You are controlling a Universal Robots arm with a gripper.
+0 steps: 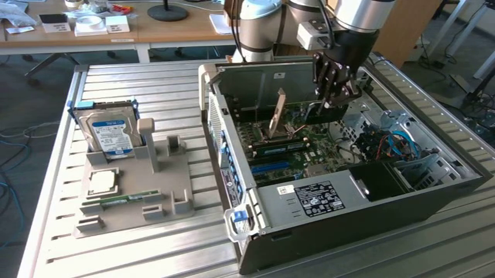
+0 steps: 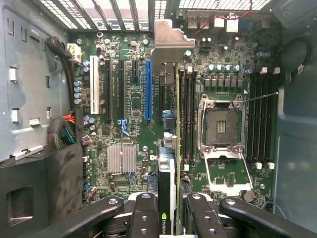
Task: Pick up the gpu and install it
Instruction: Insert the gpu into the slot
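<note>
A slatted metal table (image 1: 139, 87) carried everything. The open black computer case (image 1: 363, 223) lay on its side toward the table edge at the exterior view's right, with its green motherboard (image 1: 298, 152) facing up. A black label (image 1: 313, 198) with white print sat on the box at the case's near end, its writing too small to read. Near the table edge at the exterior view's left stood a grey holder (image 1: 174, 174). It carried a silver hard drive (image 1: 110, 130) upright with a blue-and-white label that was also unreadable, a square processor (image 1: 103, 182) lying flat, and a green memory stick (image 1: 124, 200) near the holder's front. Inside the case, the end effector (image 1: 334, 103) was clamped on the gpu (image 1: 279, 110), and the card's silver bracket pointed toward the case wall at the exterior view's left. In the wrist view the gpu (image 2: 168, 168) appeared edge-on between the black fingers (image 2: 143, 213) of the end effector (image 2: 171, 210), over the motherboard (image 2: 124, 99). It ran alongside the blue slot (image 2: 148, 91), between that slot and the empty processor socket (image 2: 220, 124). A green-and-white logo on the card seemed to read NVIDIA. Whether the card sat in a slot could not be told.
</note>
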